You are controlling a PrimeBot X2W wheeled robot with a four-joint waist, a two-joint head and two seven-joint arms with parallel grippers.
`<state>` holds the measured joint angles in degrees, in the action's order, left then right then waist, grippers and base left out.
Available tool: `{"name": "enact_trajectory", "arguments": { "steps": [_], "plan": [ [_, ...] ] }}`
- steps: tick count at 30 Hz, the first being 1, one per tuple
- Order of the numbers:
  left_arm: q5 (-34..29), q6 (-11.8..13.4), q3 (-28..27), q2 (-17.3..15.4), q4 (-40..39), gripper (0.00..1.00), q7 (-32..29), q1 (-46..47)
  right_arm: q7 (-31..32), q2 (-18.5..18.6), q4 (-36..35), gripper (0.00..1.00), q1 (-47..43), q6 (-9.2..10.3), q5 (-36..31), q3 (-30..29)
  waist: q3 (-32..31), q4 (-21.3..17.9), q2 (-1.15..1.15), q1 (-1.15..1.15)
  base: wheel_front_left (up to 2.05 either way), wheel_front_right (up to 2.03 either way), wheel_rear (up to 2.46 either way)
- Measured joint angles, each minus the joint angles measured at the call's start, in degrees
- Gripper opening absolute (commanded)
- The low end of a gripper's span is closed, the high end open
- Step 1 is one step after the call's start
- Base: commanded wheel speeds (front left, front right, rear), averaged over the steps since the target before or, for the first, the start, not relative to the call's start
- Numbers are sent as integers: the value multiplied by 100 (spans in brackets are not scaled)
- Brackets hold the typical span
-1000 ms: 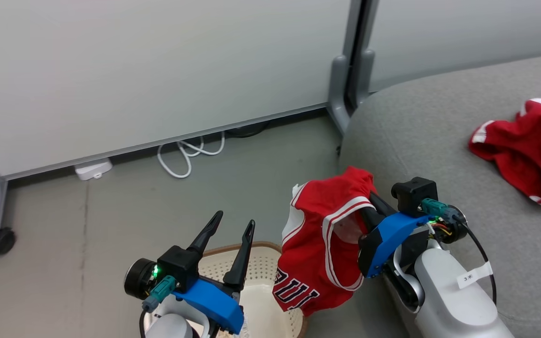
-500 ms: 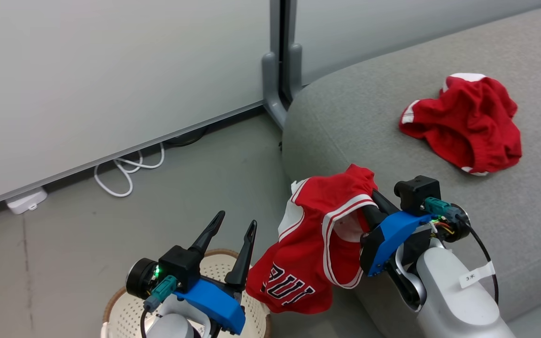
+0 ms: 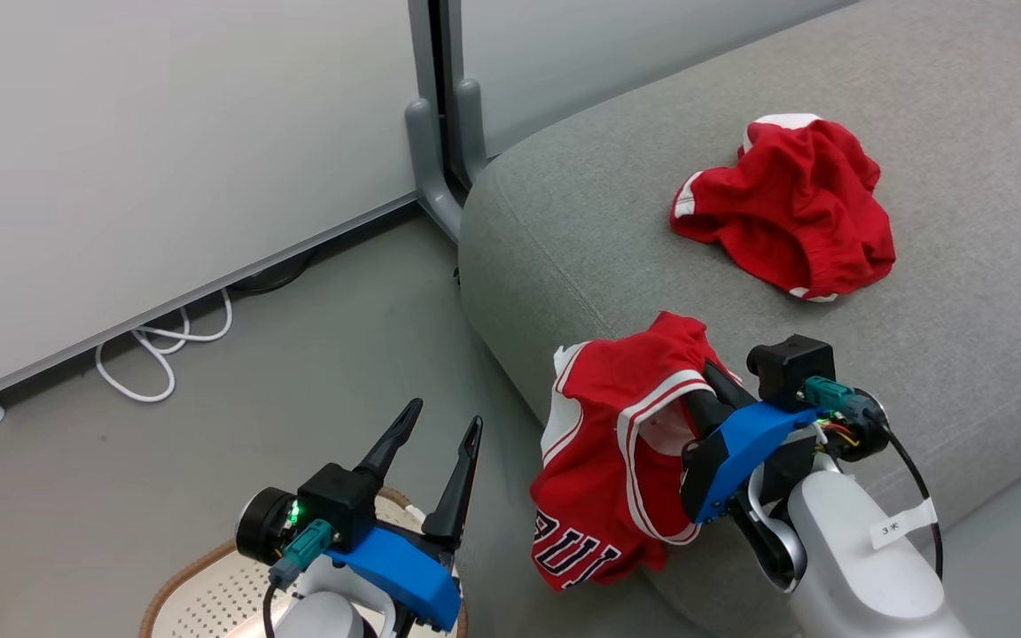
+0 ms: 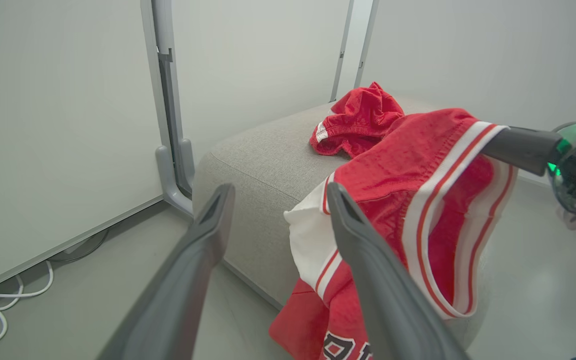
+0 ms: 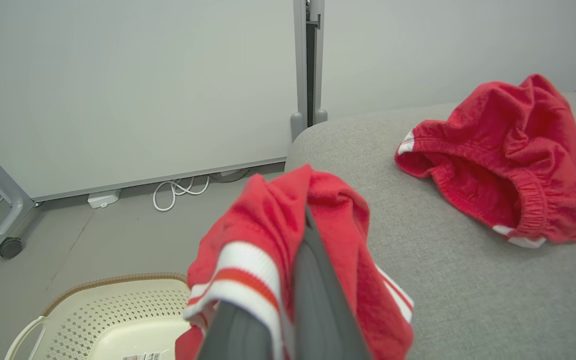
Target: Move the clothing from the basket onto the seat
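Clamped by the right fingers (image 3: 723,385) at the seat's (image 3: 962,354) edge, the jersey (image 3: 608,443) could be lost overboard if released there; left fingers (image 3: 462,474) are spread wide.

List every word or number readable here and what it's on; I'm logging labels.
"BUL", first letter partly folded away: red jersey.
"3" plus a mark too small to read: white tag on the right forearm.
Too small to read: sticker in the basket.
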<state>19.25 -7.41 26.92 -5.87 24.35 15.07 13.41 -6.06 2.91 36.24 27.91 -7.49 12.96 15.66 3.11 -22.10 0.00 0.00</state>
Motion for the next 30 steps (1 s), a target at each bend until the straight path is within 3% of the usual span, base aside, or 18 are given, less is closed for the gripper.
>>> {"name": "enact_trajectory", "arguments": {
  "steps": [17,25,30],
  "plan": [
    [-12,0,97,-47,-38,100,0,115,-19,-1,-131,0,-2,0,30,-205,229,67,0,0,0,0,0],
    [-179,0,88,-199,-241,100,0,385,-15,46,-581,0,717,0,60,-793,711,159,0,0,0,0,0],
    [-344,0,37,-342,-453,100,0,630,280,421,-1115,0,1538,0,-15,-1324,1244,184,0,1,0,0,0]
  ]
}}
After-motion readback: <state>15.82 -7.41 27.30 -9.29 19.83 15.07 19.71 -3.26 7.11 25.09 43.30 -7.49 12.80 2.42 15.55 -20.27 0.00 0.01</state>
